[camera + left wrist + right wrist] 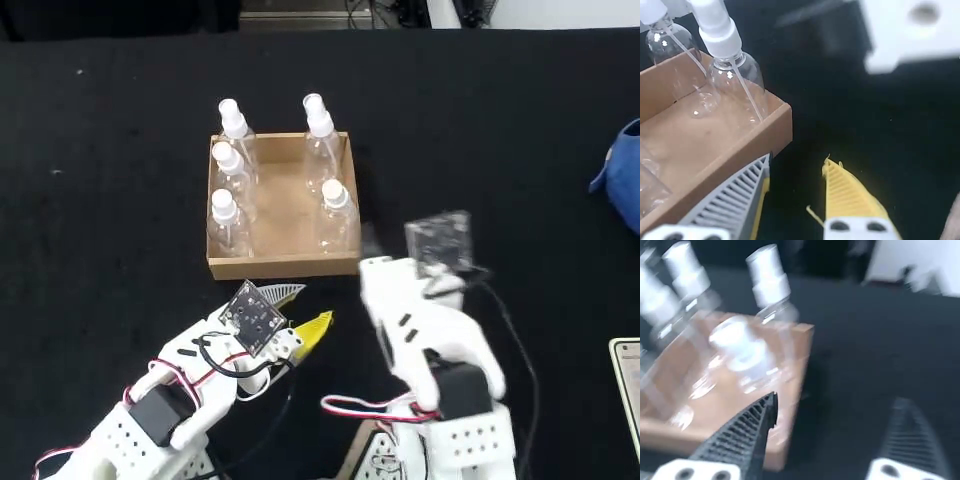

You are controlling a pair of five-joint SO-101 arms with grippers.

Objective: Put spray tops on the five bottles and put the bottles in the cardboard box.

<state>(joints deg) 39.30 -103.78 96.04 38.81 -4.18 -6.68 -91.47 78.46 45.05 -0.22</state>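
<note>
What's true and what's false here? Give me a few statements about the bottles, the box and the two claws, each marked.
1. Five bottles stand inside the cardboard box. True.
2. Some spray tops are missing. False: every bottle wears a white one.
3. The left claw grips a bottle. False: it is open and empty, close to the box.
4. The right claw is open and empty. True.

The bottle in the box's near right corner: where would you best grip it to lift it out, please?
Probably by the white spray top, coming from straight above. The bottle stands upright in a corner of the cardboard box, so walls hem in its clear body and only the top stands free.
</note>
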